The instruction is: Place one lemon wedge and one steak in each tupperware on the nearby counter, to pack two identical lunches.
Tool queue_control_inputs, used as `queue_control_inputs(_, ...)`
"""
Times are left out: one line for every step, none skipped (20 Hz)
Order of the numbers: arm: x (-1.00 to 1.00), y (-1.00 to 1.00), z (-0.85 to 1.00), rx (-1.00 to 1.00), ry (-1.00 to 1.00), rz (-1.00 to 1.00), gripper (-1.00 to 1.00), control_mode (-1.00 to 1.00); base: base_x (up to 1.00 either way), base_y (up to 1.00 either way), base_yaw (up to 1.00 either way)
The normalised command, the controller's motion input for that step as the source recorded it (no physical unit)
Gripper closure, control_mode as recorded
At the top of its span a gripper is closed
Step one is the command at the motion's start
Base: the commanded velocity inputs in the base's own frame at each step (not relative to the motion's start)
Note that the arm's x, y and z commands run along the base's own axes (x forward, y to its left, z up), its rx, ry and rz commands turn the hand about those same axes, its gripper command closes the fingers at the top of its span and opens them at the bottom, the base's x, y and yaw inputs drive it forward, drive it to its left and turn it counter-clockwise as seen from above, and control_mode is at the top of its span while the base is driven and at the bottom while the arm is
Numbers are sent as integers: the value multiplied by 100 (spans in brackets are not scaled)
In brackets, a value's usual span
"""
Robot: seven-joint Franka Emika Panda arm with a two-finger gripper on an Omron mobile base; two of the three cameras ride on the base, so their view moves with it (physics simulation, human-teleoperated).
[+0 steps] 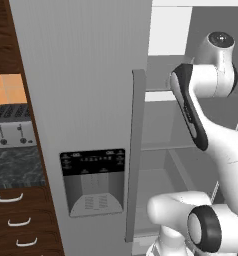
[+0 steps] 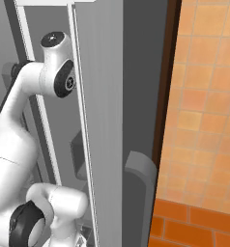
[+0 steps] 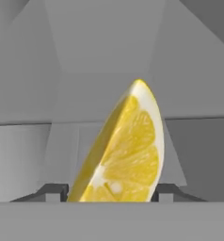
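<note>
A bright-yellow lemon wedge (image 3: 125, 150) stands upright, cut face toward me, on a grey shelf inside the fridge. My gripper (image 3: 111, 192) straddles its lower part. One dark fingertip (image 3: 55, 190) sits right at its left edge and the other at its right edge. Whether they press on the wedge I cannot tell. In the left base view my arm (image 1: 191, 110) reaches into the open fridge compartment. A strip of the black counter (image 1: 16, 167) lies far left. The steak and the tupperware are out of view.
The grey fridge door (image 1: 86, 100) with its tall handle (image 1: 136, 150) and dispenser panel (image 1: 93, 182) stands close on my left. A toaster (image 1: 11, 127) sits on the counter above wooden drawers (image 1: 16, 220). An orange tiled wall (image 2: 204, 96) is on the right.
</note>
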Motion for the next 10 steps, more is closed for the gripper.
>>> queue_control_inputs(-100, 11, -19, -11, 0, 0, 100, -100, 0, 0, 0)
queue_control_inputs(-100, 17, -22, -13, 0, 0, 100, -100, 0, 0, 0)
queue_control_inputs(-100, 11, -21, -13, 0, 0, 100, -100, 0, 0, 0)
queue_control_inputs(-100, 12, -20, -13, -1, 2, 100, -100, 0, 0, 0)
queue_control_inputs(-100, 21, -19, -15, -1, 3, 100, -100, 0, 0, 0)
queue_control_inputs(-100, 23, -21, -16, -5, 3, 100, -100, 0, 0, 0)
queue_control_inputs(-100, 26, -24, -17, -5, 3, 100, -100, 0, 0, 0)
queue_control_inputs(-100, 29, -28, -17, -3, 3, 100, -100, 0, 0, 0)
queue_control_inputs(-100, 32, -31, -17, -2, 5, 100, -100, 0, 0, 0)
queue_control_inputs(-100, 35, -33, -16, 0, 6, 100, -100, 0, 0, 0)
